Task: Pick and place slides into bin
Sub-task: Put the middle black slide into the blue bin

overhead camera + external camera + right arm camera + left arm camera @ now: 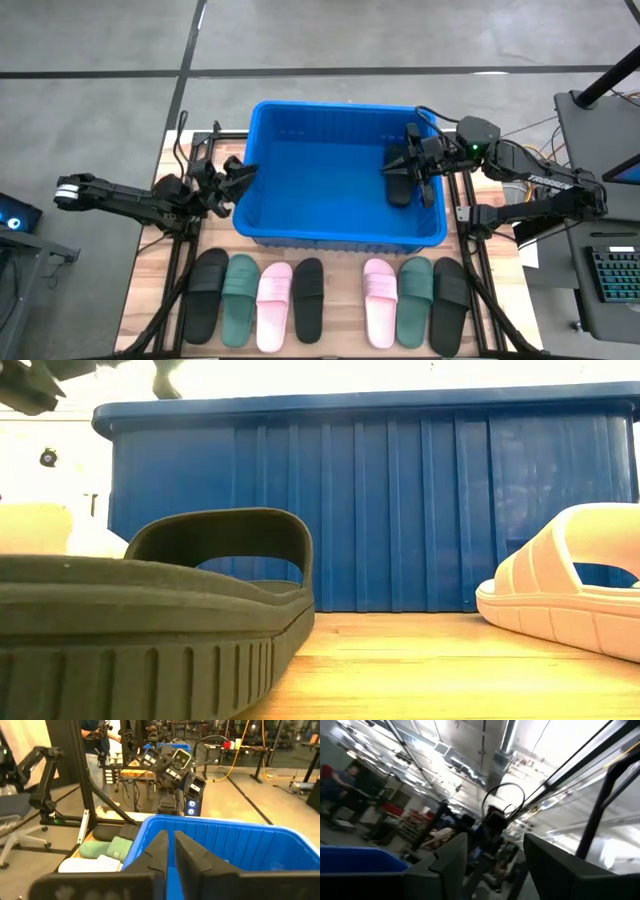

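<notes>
The blue bin (300, 150) stands mid-table, with its wall (400, 510) filling the low view. A black slide (401, 192) lies inside it by the right wall. Just above that slide, over the bin's right part, my right gripper (390, 168) is shut on nothing, and its fingers (161, 851) nearly meet. My left gripper (243, 176) stands open beside the bin's left rim, tipped upward, with nothing between its fingers (451, 860). Several slides lie in a row along the near edge, soles down: black (208, 295), green (240, 300), pink (273, 305), black (308, 298), pink (379, 300), green (415, 300) and black (450, 303).
In the low view a black slide (150, 610) lies close to the camera and a pink slide (570, 600) at the right, with bare wood between them. A keyboard (612, 270) and cables lie off the table's right side. People stand in the room behind.
</notes>
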`<state>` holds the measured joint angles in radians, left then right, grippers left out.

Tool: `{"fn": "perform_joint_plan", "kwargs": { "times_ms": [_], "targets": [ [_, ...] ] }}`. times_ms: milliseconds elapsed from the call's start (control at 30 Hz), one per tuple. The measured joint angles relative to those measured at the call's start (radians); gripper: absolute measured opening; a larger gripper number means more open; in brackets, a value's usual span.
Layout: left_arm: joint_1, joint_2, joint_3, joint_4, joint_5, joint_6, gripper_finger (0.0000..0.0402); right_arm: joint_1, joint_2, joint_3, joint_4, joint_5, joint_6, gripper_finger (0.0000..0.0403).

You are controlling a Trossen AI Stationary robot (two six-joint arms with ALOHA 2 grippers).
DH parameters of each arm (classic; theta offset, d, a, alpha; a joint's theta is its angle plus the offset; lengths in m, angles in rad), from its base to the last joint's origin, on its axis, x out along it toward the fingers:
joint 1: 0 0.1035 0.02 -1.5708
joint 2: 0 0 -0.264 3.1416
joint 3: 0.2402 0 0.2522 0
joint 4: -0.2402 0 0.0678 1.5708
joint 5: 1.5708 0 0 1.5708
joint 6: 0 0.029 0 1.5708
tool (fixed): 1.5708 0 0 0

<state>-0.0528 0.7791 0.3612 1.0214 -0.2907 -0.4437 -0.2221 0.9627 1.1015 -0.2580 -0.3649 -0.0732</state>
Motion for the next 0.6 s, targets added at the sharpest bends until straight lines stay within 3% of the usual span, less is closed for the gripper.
{"fn": "perform_joint_plan", "kwargs": {
  "times_ms": [167,333,433,600],
  "targets": [
    [0.001,0.042,0.082,-0.004,0.046,0.005,0.0180,0.001,0.000,0.002,-0.003,0.029,-0.006,0.0013],
    [0.000,0.106,0.198,-0.039,0.284,-0.011,0.0180,0.001,-0.020,0.003,-0.053,0.081,-0.006,0.0013],
    [0.000,0.118,0.267,-0.127,0.376,-0.047,0.0180,0.000,-0.039,0.003,-0.101,0.116,-0.006,0.0013],
    [-0.002,0.108,0.365,-0.366,0.417,-0.114,0.0180,0.000,-0.071,0.003,-0.150,0.142,-0.006,0.0013]
  ]
}}
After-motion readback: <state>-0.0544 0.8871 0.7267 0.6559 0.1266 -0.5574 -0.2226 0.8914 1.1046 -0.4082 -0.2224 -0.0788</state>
